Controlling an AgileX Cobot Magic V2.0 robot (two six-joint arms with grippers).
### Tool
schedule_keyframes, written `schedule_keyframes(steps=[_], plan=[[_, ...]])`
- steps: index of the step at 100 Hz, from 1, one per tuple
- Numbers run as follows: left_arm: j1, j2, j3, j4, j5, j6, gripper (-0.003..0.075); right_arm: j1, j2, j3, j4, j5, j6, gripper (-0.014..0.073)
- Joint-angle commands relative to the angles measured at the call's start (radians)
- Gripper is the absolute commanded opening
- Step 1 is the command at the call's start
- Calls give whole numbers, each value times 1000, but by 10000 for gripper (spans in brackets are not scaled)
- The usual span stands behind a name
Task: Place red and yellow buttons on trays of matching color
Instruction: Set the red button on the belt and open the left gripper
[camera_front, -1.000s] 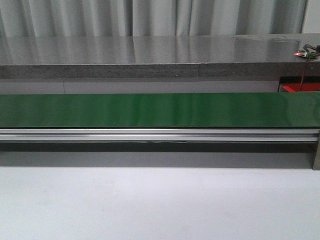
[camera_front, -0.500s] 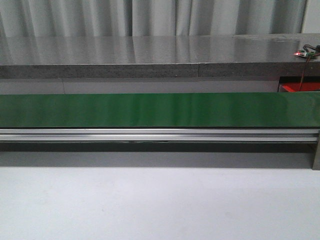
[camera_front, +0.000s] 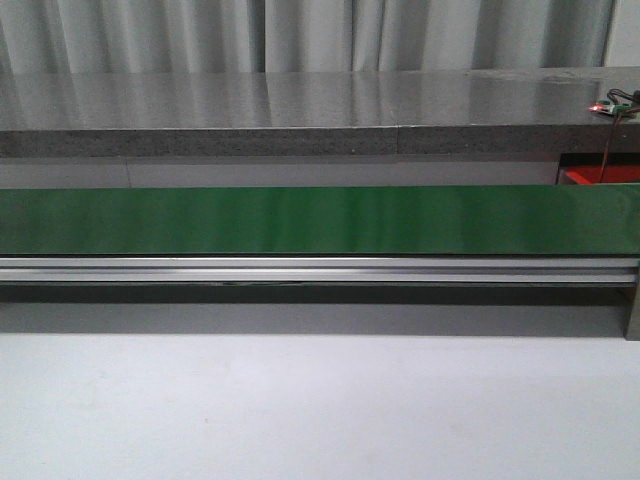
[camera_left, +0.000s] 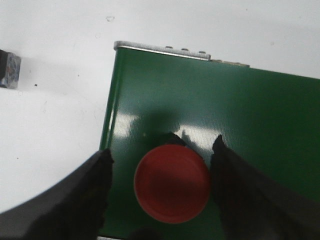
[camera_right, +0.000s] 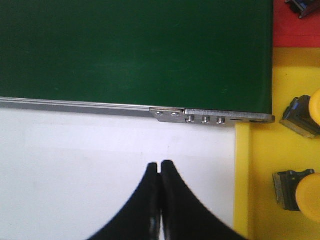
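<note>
The white table (camera_front: 320, 410) is the biggest thing I see, and it runs across the whole front view. A long green belt (camera_front: 320, 220) stretches over it from side to side, with a silver rail (camera_front: 320, 268) along its near edge. Behind the belt is a grey stone shelf (camera_front: 300, 110), and grey curtains (camera_front: 300, 35) hang behind that.

Next to the belt's end, my right wrist camera shows a yellow tray (camera_right: 272, 165). Two yellow buttons (camera_right: 312, 107) on dark bases sit in it, one near the other. A bit of a red tray (camera_right: 295, 25) shows past the yellow one.

My left gripper (camera_left: 162, 160) hangs over one end of the belt. Its fingers are spread wide, one on each side of a round red button (camera_left: 171, 183) that lies flat on the belt. The fingers are not touching it.

My right gripper (camera_right: 160, 167) is over the bare table, just beside the belt's rail and near the yellow tray. Its two fingers are pressed tight together with nothing between them
</note>
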Motion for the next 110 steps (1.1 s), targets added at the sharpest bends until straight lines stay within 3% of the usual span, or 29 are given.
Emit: schedule_keyframes(steps=[1,42,87,110], plan=[[-6,-46,-59,-18,-7,4,529,3,-19,-24,14,-35,-8,-73],[14,-56,-191,-26,-3,7,529,3,-19,-24,14,-36,-8,-73],[259,-31,-203,-26,-83,-43,529,3,-19,-24,14,-36,-8,-73],[286,66,-205,-28,-123,-53,529,3,-19,-24,14,-36,-8,-73]])
